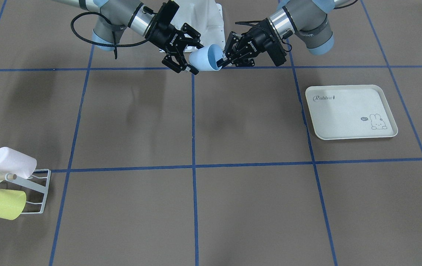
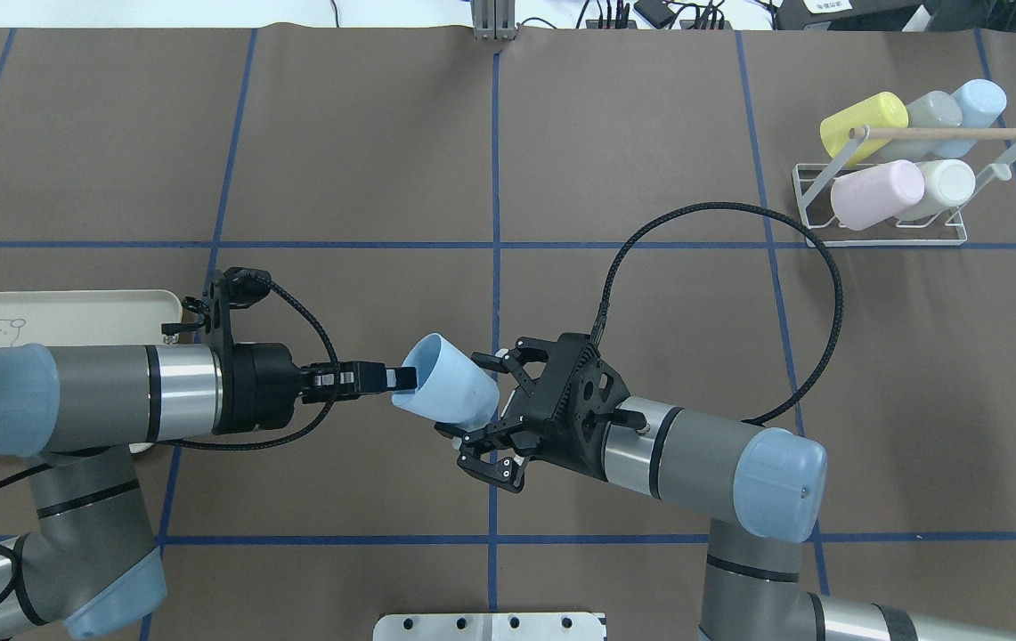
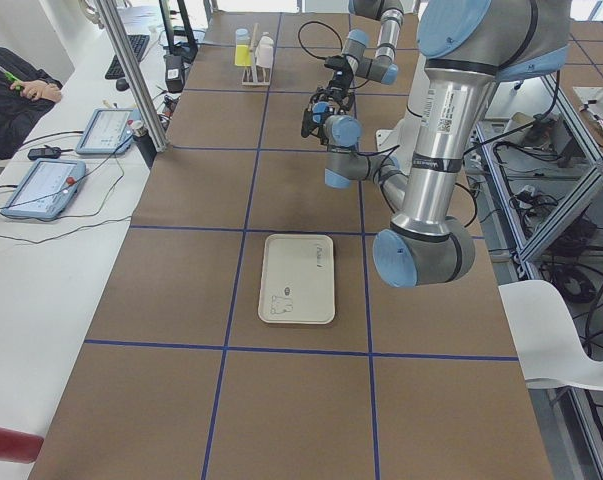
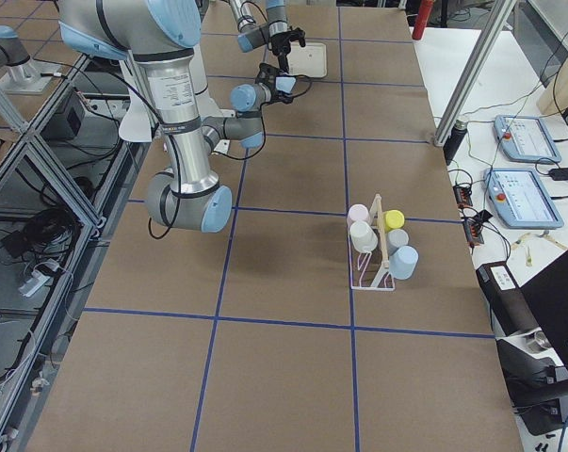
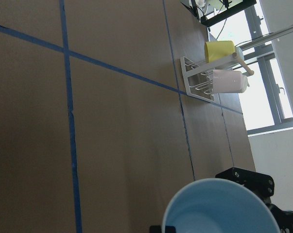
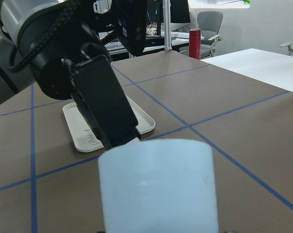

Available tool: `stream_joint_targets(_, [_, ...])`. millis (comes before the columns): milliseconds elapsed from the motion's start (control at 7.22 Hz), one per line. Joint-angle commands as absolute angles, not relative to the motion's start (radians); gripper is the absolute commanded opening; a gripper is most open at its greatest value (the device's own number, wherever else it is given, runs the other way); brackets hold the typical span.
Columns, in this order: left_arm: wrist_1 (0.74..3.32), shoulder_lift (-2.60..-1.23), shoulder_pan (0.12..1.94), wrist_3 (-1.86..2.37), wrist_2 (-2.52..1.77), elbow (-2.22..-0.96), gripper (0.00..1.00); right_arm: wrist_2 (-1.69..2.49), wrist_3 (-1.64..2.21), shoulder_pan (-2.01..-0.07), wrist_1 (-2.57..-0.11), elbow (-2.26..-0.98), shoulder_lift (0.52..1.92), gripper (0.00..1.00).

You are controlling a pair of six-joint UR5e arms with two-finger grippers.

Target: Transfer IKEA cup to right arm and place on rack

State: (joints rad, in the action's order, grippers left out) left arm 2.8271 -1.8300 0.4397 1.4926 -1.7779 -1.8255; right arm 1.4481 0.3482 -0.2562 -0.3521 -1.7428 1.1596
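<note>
Blue cup pinched in left hand, right hand agape, rack holding cups

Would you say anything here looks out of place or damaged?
Nothing stands out: the left gripper holds the light-blue plastic cup by its rim, the right gripper open around its base, mid-air.

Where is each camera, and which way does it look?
Front-facing: across the table, facing the robot; left arm, right arm, blue cup.
Overhead: behind the robot, looking down; both arms, rack.
Exterior left: table's end, left arm nearest.
Exterior right: opposite end, right arm nearest.
Left wrist: cup's rim, rack beyond.
Right wrist: cup's base, left arm, tray.
Both wrists share the cup.
</note>
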Motion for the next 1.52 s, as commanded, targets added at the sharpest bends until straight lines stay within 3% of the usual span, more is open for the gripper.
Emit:
stream_joint_targets(0, [2.827,-1.83,0.44,1.493,-1.779,-1.825,0.0,1.448,0.351,-0.255,-0.35,-1.743,1.161,0.52])
stream_joint_targets(138, [2.829,-1.832,0.44,1.493,-1.781,-1.825,0.13,1.448,0.356,-0.255,-0.35,-1.743,1.161,0.25])
stream_joint_targets(277, [2.832,-1.832,0.44,1.491,-1.781,-1.827,0.83,1.448,0.354,-0.255,-0.345,-1.743,1.161,0.11])
stream_joint_targets(415, [2.833,-1.83,0.442,1.491,-1.779,-1.832,1.0,1.448,0.348,-0.256,-0.321,-1.743,1.167,0.06])
stream_joint_targets(692, [2.83,-1.819,0.469,1.49,-1.779,-1.836,1.0,1.447,0.345,-0.259,-0.316,-1.743,1.169,0.06])
stream_joint_targets(969, [2.826,-1.72,0.515,1.365,-1.784,-1.842,1.0,1.453,0.338,-0.299,-0.371,-1.743,1.172,0.05])
stream_joint_targets(1107, [2.82,-1.665,0.558,1.301,-1.786,-1.844,1.0,1.45,0.328,-0.326,-0.458,-1.743,1.172,0.0])
stream_joint_targets(1384, [2.743,-1.562,0.645,1.083,-1.792,-1.848,1.0,1.45,0.255,-0.392,-0.629,-1.758,1.183,0.0])
